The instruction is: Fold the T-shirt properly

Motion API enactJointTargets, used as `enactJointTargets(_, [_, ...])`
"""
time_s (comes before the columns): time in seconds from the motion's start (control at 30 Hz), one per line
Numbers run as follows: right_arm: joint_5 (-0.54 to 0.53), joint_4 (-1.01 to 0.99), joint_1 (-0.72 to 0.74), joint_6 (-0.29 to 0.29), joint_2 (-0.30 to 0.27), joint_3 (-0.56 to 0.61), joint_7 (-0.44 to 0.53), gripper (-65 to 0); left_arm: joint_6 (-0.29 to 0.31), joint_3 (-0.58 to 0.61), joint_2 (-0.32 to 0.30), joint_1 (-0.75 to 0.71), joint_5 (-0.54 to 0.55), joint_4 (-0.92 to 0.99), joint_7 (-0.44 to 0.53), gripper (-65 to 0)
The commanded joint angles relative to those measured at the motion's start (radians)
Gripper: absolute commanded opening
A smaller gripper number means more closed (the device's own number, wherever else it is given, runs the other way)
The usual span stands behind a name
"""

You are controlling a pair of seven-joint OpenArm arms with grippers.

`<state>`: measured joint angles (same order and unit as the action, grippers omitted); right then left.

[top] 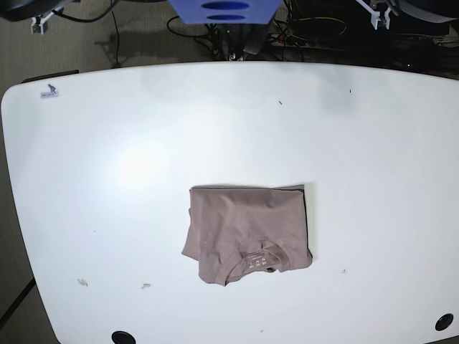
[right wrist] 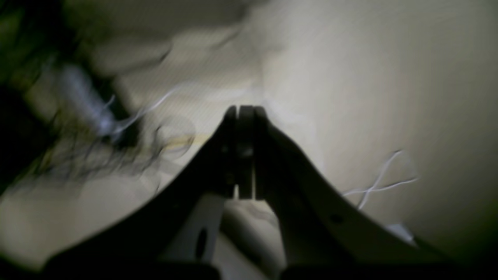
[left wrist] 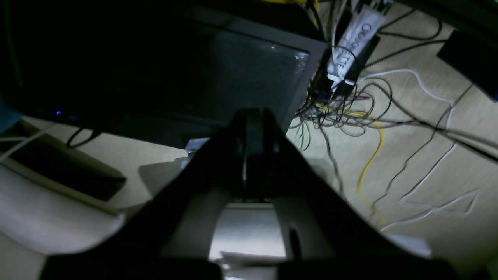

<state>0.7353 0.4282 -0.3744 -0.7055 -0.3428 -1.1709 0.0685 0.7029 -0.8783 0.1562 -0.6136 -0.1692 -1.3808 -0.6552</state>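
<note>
White tabletop point(top: 143, 129) fills the base view, and the T-shirt point(top: 247, 233) serves as the landmark for everything else. Nearest the front edge of the table, its neckline with the small printed label lies face up; beyond that the mauve fabric forms a compact, roughly rectangular packet with its far edge fairly straight. The near edge is less tidy: the left side flares a little and a corner pokes out at the lower right.

Neither arm reaches the table in that view; both are well apart from the T-shirt. The left gripper point(left wrist: 255, 116) has its jaws pressed together on nothing, pointing at a dark box point(left wrist: 218, 74) and a tangle of cables point(left wrist: 350, 112) on the floor. The right gripper point(right wrist: 241, 112) is likewise closed and empty, above blurred floor.

Judging from the packet's shape, the folding looks essentially finished. If any touch-up is intended, it would pay to open the jaws before descending, pinch only the stray lower-right corner, and tuck it square without dragging the thin layers. Otherwise, keeping both arms parked clear of the garment is the safest finish.
</note>
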Motion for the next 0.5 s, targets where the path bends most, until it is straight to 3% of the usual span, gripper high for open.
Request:
enactJointTargets(0.0, [0.034,-0.007,-0.016,0.007,-0.028,-0.005,0.035,-65.0,-0.005,0.015,-0.005,-0.006,-0.063,0.060,0.058,-65.0])
enactJointTargets(0.2, [0.116,-0.009,0.013,0.007,-0.016,-0.005,0.046,-65.0,-0.005,0.077,-0.005,0.044,-0.231,0.294,0.240,-65.0])
enactJointTargets(0.47, [0.272,-0.010,0.087,0.007,0.077,-0.004,0.049,-65.0,-0.005,0.069,-0.073,0.182,-0.448,0.728,0.444,-65.0])
